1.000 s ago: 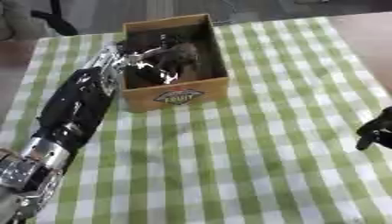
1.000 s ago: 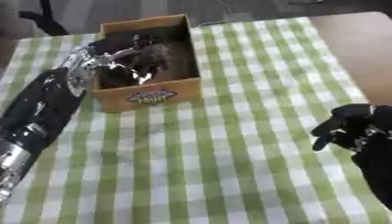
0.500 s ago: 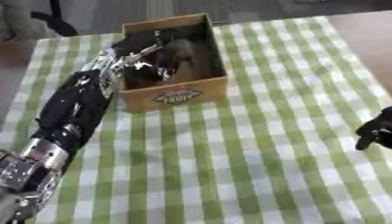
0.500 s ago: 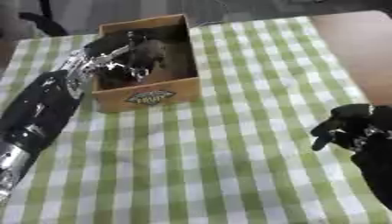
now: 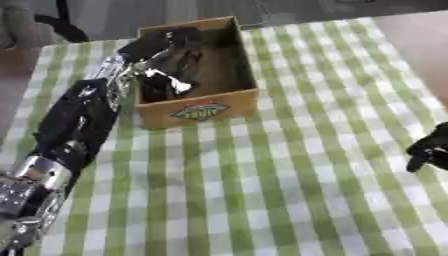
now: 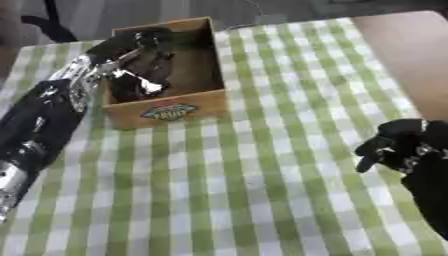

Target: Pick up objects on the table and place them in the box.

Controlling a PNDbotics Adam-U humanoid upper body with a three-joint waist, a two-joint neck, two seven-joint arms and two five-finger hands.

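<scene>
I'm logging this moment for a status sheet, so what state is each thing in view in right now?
box: upright on the checked cloth, top open, dark contents too unclear to name.
left hand: reached over the box's left wall, down inside it; fingers unclear.
right hand: idle at the right edge, fingers curled, holding nothing.
tablecloth: lying flat, nothing loose showing on it.

Box (image 5: 203, 107) just left of centre on table (image 5: 289, 190), left hand (image 5: 162, 47) inside.

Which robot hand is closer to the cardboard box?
Left. The left robot hand reaches inside the box; the right robot hand hangs far off near the table's right edge.
</scene>
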